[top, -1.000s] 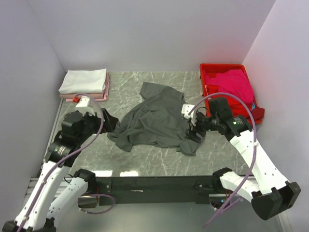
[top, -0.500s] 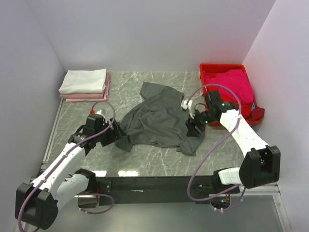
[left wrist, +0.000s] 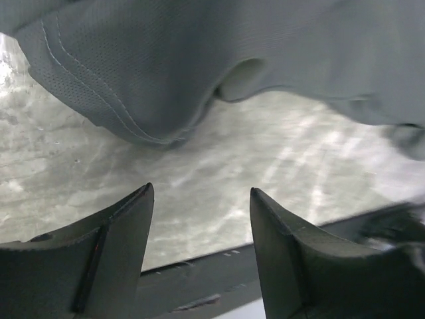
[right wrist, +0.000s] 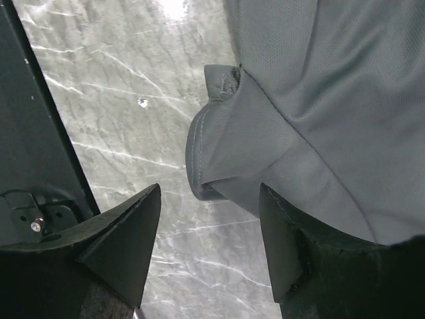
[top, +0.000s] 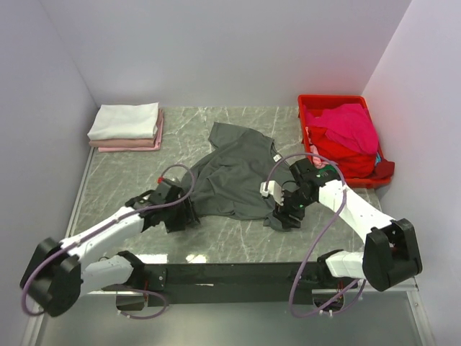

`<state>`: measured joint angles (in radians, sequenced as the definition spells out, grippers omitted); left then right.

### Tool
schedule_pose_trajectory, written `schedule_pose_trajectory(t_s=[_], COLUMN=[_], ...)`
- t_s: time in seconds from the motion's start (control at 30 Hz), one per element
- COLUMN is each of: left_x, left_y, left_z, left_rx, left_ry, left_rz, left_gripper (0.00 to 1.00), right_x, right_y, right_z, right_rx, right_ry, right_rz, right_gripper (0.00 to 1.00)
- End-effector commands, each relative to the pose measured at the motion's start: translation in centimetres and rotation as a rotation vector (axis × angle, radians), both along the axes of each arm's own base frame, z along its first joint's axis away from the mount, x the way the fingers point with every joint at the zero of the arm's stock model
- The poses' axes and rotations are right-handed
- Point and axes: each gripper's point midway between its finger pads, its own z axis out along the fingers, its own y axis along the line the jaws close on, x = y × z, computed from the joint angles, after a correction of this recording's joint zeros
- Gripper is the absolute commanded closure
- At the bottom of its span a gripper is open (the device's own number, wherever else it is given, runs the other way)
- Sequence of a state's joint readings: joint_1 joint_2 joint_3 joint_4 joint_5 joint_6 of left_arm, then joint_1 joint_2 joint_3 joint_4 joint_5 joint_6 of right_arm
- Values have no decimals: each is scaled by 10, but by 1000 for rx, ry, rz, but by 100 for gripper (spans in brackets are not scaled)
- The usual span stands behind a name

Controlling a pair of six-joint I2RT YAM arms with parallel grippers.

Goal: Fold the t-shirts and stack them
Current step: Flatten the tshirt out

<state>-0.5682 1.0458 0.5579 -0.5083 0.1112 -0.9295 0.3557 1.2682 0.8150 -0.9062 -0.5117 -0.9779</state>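
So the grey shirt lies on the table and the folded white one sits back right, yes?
No: the folded white shirt sits in the back left corner, as the top view shows. The grey shirt does lie on the table.

Red plastic crate (top: 331, 99) at the far right corner of grey marble table (top: 122, 173)

Marbled bench (top: 238, 249) carries a crumpled grey tee (top: 234, 176) at centre, a folded stack (top: 126, 124) far left, a red crate (top: 305, 102) far right.
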Motion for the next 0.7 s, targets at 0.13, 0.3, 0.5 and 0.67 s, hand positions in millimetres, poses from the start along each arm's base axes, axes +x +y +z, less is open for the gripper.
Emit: schedule_pose_trajectory(t_s=[0.13, 0.3, 0.5, 0.67], left_x=[34, 39, 39, 38], left_y=[-7, -5, -4, -7], left_z=[-5, -25, -29, -18], left_rx=[200, 330, 367, 327], left_ry=[-81, -58, -58, -84], left_rz=[12, -19, -32, -43], left_gripper=[34, 35, 74, 91], right_x=[11, 16, 21, 13], right_y=[3, 6, 3, 5], right_z=[-8, -25, -38, -32], right_rx=[-32, -63, -131, -110], right_ry=[-8, 5, 54, 88], right_rz=[-29, -70, -107, -96], right_gripper=[34, 35, 44, 72])
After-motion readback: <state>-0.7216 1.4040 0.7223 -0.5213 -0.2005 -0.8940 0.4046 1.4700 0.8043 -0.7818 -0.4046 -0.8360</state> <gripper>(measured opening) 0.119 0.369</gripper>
